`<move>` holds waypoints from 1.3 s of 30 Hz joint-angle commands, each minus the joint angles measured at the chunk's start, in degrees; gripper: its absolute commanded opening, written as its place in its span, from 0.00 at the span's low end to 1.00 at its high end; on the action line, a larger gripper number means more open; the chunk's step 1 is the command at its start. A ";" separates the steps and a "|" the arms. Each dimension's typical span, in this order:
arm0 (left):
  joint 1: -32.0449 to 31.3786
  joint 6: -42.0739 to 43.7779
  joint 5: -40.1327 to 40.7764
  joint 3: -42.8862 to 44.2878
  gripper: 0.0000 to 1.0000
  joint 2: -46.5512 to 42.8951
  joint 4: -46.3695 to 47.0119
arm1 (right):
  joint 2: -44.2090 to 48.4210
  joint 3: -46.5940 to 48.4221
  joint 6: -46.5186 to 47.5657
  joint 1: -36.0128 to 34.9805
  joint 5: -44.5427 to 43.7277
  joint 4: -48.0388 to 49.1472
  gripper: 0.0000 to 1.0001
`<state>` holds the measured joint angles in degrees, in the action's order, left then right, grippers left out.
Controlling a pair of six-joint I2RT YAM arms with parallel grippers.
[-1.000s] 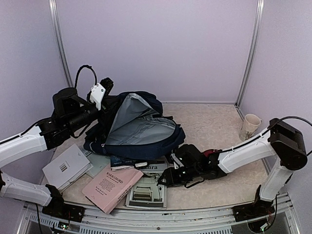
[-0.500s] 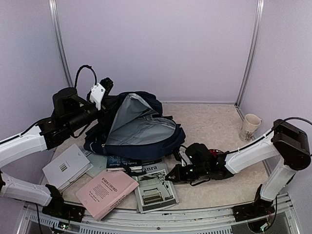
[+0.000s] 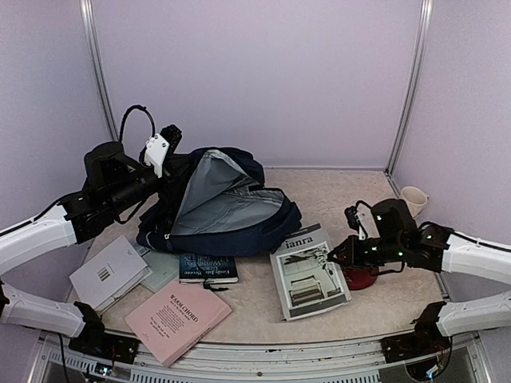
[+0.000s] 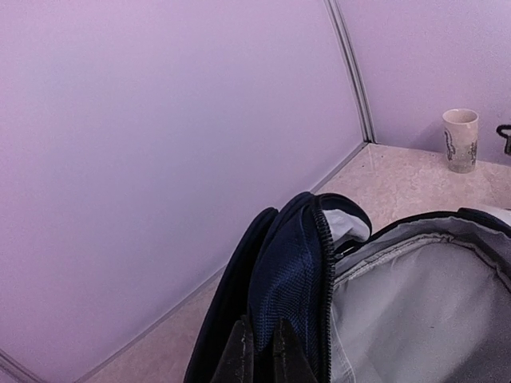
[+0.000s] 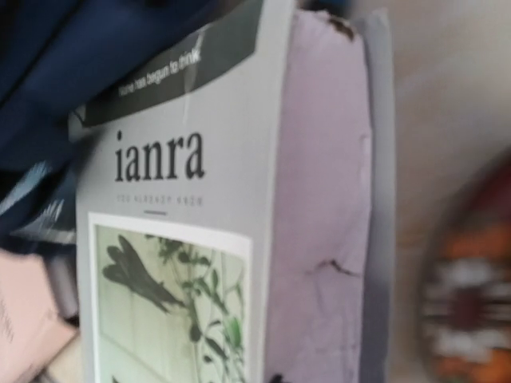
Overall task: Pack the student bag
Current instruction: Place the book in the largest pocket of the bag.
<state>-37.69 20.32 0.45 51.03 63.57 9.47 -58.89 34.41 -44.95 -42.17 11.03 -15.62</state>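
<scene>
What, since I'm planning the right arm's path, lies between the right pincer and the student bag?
The grey book titled ianra lies there, its right edge at the right pincer, its far edge near the student bag; the top view shows it.

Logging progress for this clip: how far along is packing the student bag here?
Done: the student bag lies unzipped, its mouth held open by the left gripper, which pinches the rim. In hand: the right gripper pinches the edge of the grey ianra book, which is outside the bag. Left: nearly everything. The pink book, dark book and white booklet lie on the table, and nothing shows inside the bag.
</scene>
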 commanded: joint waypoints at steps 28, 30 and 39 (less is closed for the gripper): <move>-1.05 0.34 -3.55 0.65 0.00 1.95 4.40 | -14.85 36.47 23.10 5.79 22.65 -4.63 0.00; -1.13 0.28 -4.28 0.72 0.00 1.95 4.43 | -18.21 36.40 23.34 4.68 24.57 -6.44 0.00; -1.24 -0.04 -6.83 0.70 0.00 1.66 4.74 | -27.89 37.25 23.60 3.85 28.89 -11.95 0.00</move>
<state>-38.72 20.36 -4.60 51.03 65.93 9.54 -84.14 70.87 -20.64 -38.00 35.88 -26.94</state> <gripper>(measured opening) 0.046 0.009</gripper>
